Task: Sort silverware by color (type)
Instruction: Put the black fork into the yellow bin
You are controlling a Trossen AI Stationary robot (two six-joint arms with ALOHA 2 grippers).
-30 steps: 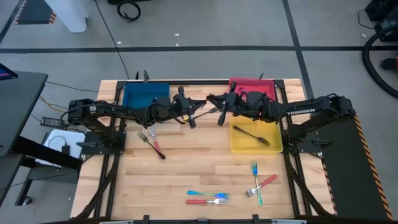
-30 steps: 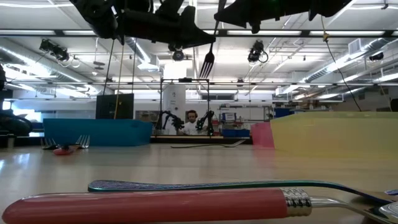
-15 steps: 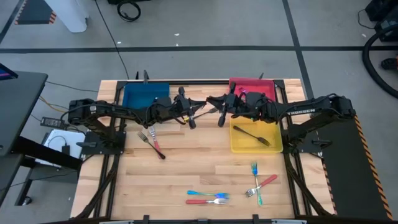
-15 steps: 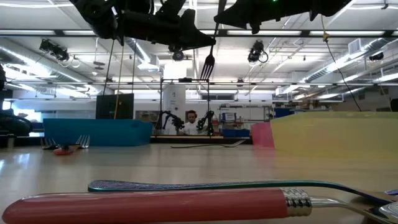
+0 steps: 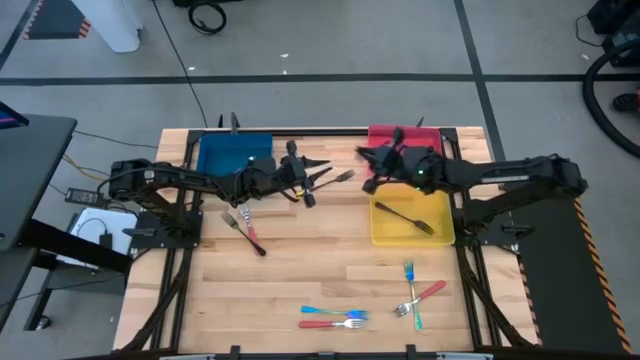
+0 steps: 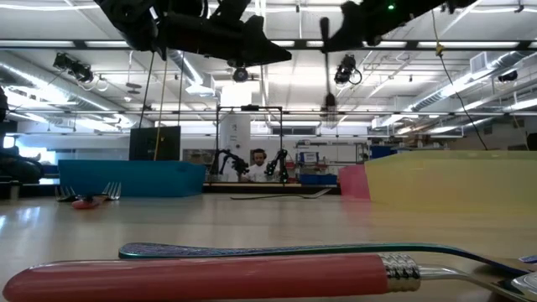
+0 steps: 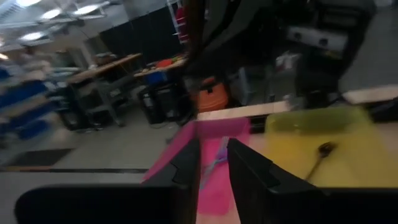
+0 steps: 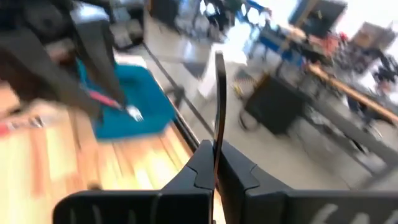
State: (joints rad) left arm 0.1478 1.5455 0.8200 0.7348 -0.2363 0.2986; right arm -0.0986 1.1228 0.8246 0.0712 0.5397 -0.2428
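**Dark fork to the yellow tray**

My right gripper is clamped narrow on the handle of a dark fork. The fork hangs straight down from it, well above the table, as the low view shows. From above, the gripper sits at the near left corner of the red tray, just beside the far left corner of the yellow tray. One dark fork already lies in the yellow tray, so I judge that is where this one belongs.

To do this well I would carry it sideways over the middle of the yellow tray, clear of the wall it shares with the red tray, before going down at all. Because the fork hangs upright, I would lower it until the tip is close to the tray floor. Then I would tilt the wrist along the tray's length and let go, so it cannot bounce out or tip over the rim.

The left gripper waits mid-table beside the blue tray; I cannot tell whether it holds anything.
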